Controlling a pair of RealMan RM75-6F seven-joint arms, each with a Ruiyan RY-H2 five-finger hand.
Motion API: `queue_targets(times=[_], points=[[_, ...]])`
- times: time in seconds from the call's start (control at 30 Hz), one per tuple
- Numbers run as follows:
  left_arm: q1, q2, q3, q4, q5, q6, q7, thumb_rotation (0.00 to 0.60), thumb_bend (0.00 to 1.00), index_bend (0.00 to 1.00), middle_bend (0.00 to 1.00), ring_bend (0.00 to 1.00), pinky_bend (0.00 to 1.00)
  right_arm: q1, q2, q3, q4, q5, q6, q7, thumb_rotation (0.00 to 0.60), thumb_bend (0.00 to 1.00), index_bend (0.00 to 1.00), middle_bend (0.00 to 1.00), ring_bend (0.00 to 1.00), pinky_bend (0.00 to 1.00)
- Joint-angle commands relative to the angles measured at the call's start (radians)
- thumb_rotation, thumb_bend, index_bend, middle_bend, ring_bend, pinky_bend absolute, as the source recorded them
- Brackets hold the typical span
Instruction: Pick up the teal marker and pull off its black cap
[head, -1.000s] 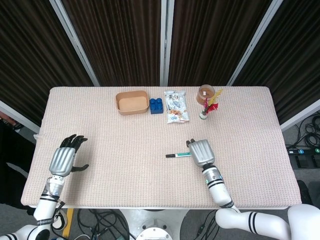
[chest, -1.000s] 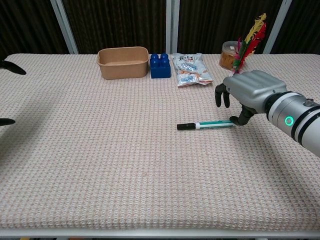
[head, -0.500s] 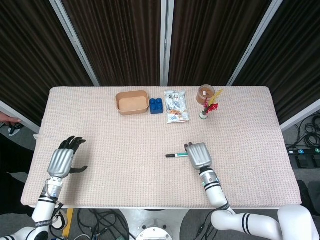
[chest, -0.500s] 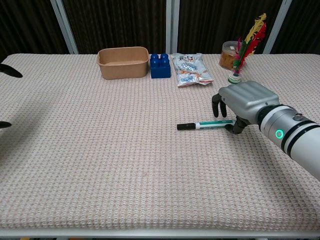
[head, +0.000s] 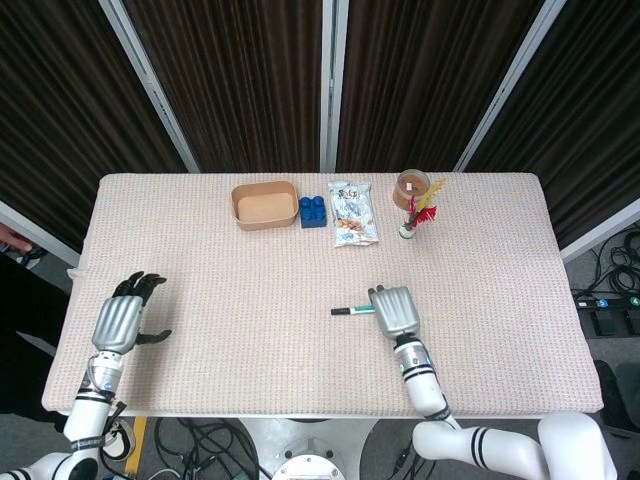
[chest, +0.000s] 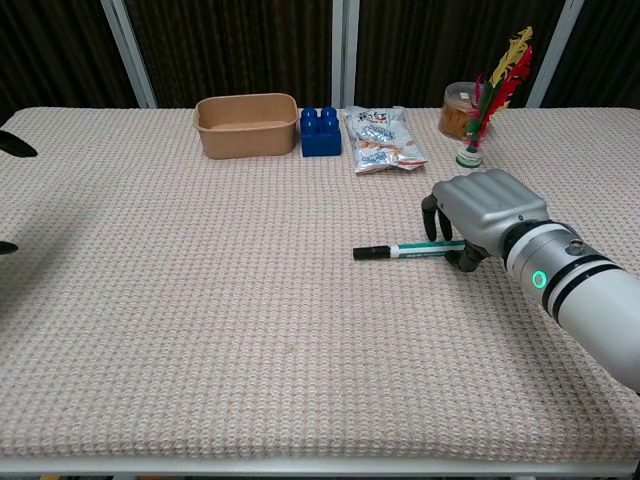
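The teal marker (chest: 425, 248) lies flat on the table, its black cap (chest: 370, 253) pointing left; the head view shows the marker (head: 350, 311) mid-table. My right hand (chest: 487, 212) hovers over its right end, fingers (chest: 430, 215) hanging on the far side and thumb on the near side, apart from each other. Seen from above, the right hand (head: 393, 310) covers that end. My left hand (head: 122, 322) is open and empty near the table's left edge, far from the marker; only its fingertips (chest: 12, 146) reach the chest view.
Along the back of the table stand a brown tray (head: 264, 204), a blue brick (head: 312, 211), a snack packet (head: 353, 213), a jar (head: 411, 187) and a feathered shuttlecock (head: 418, 216). The woven table cloth (chest: 250, 330) spreads in front.
My right hand has slid a little left and down, settling over the marker's right end. The left hand has drifted slightly outward. The marker has barely shifted.
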Motion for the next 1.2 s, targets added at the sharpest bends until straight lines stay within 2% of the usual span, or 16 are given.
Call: queue_targets(times=[0.03,0.43,0.8,0.87,1.0,1.13,1.2], points=[[0.000,0.000,-0.001,0.000,-0.001,-0.001,-0.001,0.600,0.00,0.18,0.16,0.07,0.16,0.002,-0.005,0.002,0.006,0.005,-0.005,-0.004,0.600,0.26,0.47,0.46,0.66,0.79],[0.001,0.003,0.001,0.000,-0.007,-0.004,-0.006,0.600,0.00,0.18,0.16,0.07,0.16,0.007,-0.019,0.015,0.024,0.019,-0.008,-0.015,0.600,0.27,0.48,0.49,0.66,0.79],[-0.004,0.004,-0.009,-0.005,-0.026,-0.015,-0.005,0.600,0.00,0.18,0.16,0.07,0.16,-0.001,-0.019,0.022,0.008,0.004,0.026,-0.014,0.600,0.30,0.58,0.56,0.68,0.79],[-0.010,0.003,-0.020,-0.011,-0.038,-0.014,0.011,0.600,0.01,0.18,0.16,0.07,0.17,0.000,-0.009,0.033,-0.012,-0.006,0.045,-0.015,0.600,0.30,0.58,0.56,0.68,0.79],[-0.037,-0.002,-0.064,-0.027,-0.063,-0.006,0.064,0.600,0.03,0.18,0.17,0.07,0.18,0.017,0.014,0.088,-0.060,-0.028,0.096,-0.025,0.600,0.30,0.60,0.57,0.69,0.79],[-0.088,-0.027,-0.142,0.005,-0.089,0.024,0.135,0.600,0.06,0.19,0.24,0.20,0.27,0.049,0.043,0.158,-0.119,-0.031,0.138,-0.068,0.600,0.30,0.61,0.58,0.69,0.79],[-0.124,-0.033,-0.180,0.016,-0.103,0.022,0.176,0.600,0.07,0.19,0.25,0.21,0.28,0.070,0.051,0.193,-0.145,-0.018,0.148,-0.096,0.600,0.30,0.61,0.58,0.69,0.79]])
